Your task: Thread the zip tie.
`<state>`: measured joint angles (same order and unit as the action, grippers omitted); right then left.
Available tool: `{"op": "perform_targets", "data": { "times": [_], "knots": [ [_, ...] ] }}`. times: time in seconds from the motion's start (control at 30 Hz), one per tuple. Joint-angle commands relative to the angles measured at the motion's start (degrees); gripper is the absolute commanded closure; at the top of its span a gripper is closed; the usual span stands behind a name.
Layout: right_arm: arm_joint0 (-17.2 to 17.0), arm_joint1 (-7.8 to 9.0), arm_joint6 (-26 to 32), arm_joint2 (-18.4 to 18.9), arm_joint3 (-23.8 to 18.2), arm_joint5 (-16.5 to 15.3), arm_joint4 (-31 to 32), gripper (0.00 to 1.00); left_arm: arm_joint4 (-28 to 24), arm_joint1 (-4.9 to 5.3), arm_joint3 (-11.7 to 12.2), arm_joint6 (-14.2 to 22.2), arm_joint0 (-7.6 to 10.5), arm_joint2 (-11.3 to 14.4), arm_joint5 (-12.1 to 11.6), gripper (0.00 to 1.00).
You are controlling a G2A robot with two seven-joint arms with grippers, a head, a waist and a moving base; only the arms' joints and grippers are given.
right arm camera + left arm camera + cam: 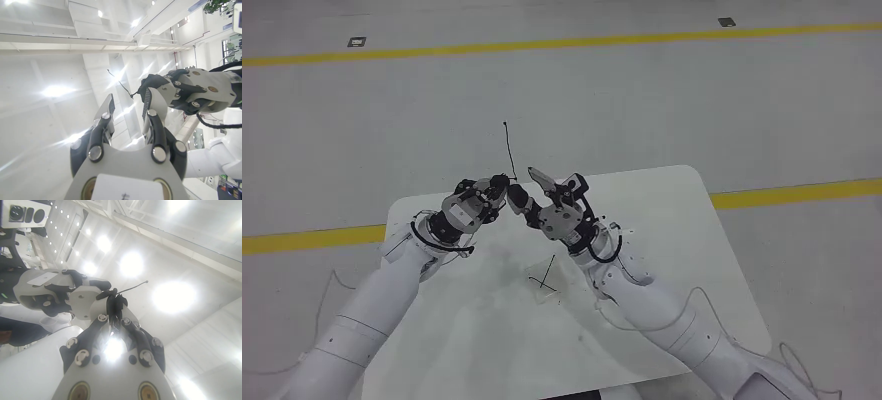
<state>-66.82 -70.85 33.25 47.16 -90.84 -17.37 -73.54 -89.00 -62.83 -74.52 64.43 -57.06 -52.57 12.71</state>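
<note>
Counting three zip ties: one zip tie (510, 150) is sticking up out of the left gripper (499, 186), and what looks like a crossed pair (543, 276) is lying on the single table (672, 215). Two grippers are showing, that left one plus the right gripper (529, 189). On the floor (642, 110) beyond, two yellow lines (542, 44) are running across and two small dark plates (357, 42) are sitting

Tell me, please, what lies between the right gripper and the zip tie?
Nothing: the right wrist view shows bare air between the open right gripper and the zip tie in the left gripper.
</note>
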Motion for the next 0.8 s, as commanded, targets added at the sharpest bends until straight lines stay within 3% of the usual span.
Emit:
{"op": "perform_targets", "data": {
  "times": [0.0, 0.5, 0.77],
  "knots": [
    [-0.1, -0.25, 0.0, 0.2, 0.1, 0.1, 0.3, 0.71, 0.0, 0.00, 0.0, 0.0, 0.00, 0.0, 0.0, 1.00],
    [-1.5, -2.02, -0.5, 1.8, 0.3, 0.1, 3.4, 0.84, 0.0, 0.00, 0.0, 0.0, 0.00, 0.0, 0.0, 1.00],
    [-2.1, -2.79, -0.1, 2.7, 0.4, 0.7, 4.3, 0.84, 0.0, 0.00, 0.0, 0.0, 0.00, 0.0, 0.0, 1.00]
  ]
}}
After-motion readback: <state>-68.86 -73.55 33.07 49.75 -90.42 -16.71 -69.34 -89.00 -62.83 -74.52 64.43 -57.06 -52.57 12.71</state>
